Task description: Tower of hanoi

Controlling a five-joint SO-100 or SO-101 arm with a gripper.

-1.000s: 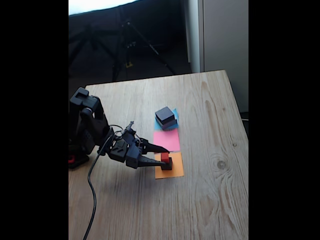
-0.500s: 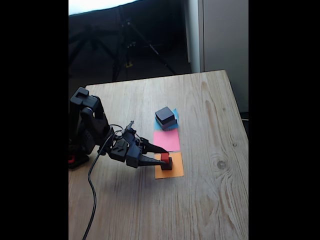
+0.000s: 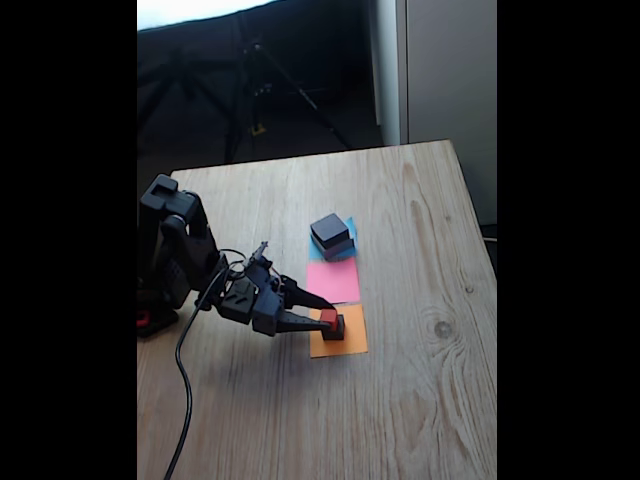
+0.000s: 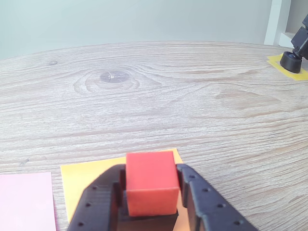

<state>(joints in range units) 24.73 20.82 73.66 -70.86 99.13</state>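
The claw (image 4: 150, 202) is pinching the red cube (image 4: 150, 182) — sitting upright, square to the fingers; both over the orange square (image 3: 342, 342).

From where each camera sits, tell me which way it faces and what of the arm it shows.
Fixed view: high at the table's near end, looking down at the arm and the stack on blue paper.
Wrist view: low behind the gripper, looking across the table.
Both show the red cube over orange paper.
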